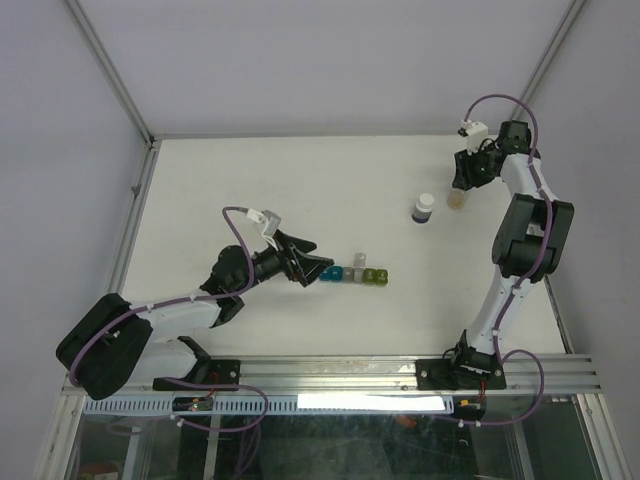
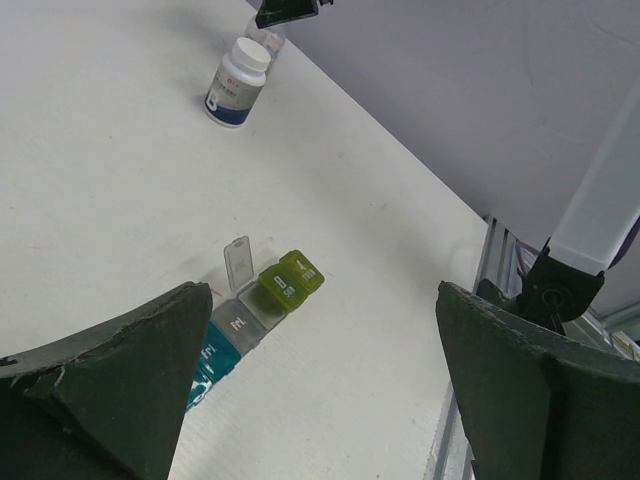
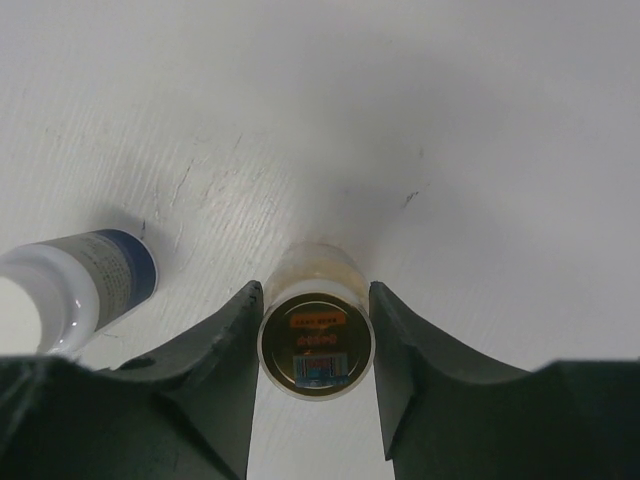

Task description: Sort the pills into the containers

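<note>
The containers [image 1: 355, 274] lie mid-table as a short strip of teal, blue, grey and green compartments. In the left wrist view the containers [image 2: 262, 300] show one grey lid [image 2: 238, 262] standing up. My left gripper [image 1: 314, 268] hovers open at the strip's teal end, and nothing sits between the wide jaws of the left gripper [image 2: 325, 400]. At the far right my right gripper [image 1: 460, 185] reaches down over a small amber bottle [image 1: 457, 200]. The right gripper [image 3: 315, 295] has both fingers pressed against the sides of the upright amber bottle [image 3: 316, 345]. The pills are out of view.
A white bottle with a white cap [image 1: 424, 208] stands just left of the amber one. Metal frame rails [image 1: 135, 200] edge the table on the left and near sides.
</note>
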Tool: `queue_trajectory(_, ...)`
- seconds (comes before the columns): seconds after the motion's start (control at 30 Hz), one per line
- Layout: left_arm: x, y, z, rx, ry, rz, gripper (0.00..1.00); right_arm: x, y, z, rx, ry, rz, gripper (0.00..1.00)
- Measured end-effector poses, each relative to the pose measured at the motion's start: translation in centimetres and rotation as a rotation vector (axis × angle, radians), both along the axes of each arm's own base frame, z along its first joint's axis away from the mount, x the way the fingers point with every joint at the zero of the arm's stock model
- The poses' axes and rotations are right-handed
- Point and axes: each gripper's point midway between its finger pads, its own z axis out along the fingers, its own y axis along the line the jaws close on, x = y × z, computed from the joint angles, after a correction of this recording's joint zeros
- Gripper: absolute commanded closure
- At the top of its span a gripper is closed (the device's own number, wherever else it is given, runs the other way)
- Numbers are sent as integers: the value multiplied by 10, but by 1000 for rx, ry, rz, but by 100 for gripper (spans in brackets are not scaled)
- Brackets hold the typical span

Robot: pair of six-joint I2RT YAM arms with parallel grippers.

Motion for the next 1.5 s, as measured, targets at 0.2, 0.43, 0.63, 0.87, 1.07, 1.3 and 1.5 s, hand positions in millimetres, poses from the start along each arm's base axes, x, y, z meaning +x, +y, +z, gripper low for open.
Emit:
queue_trajectory(0.2,-33,-16,19,10,-138,-82,2,-56,10,8,6,40,25,100)
queue_trajectory(0.43,-88,-45,32,53,-376,-224,1,-160,63,81,70,-57,167,100)
queue_trajectory(0.63,-79,-65,39,75,-391,-186,1,-226,137,120,209,-97,395,100)
queue_trajectory(0.87,-72,-107,51,95,-342,-140,1,-279,190,131,363,-35,567,100)
queue_trajectory(1.07,-68,-141,18,244,-271,-89,1,-303,205,128,439,8,622,100)
queue_trajectory(1.3,-56,-153,-20,404,-236,-28,12,-314,213,118,468,55,653,100)
queue_trajectory(1.5,-48,-159,-25,439,-228,-4,42,-317,220,114,467,77,689,100)
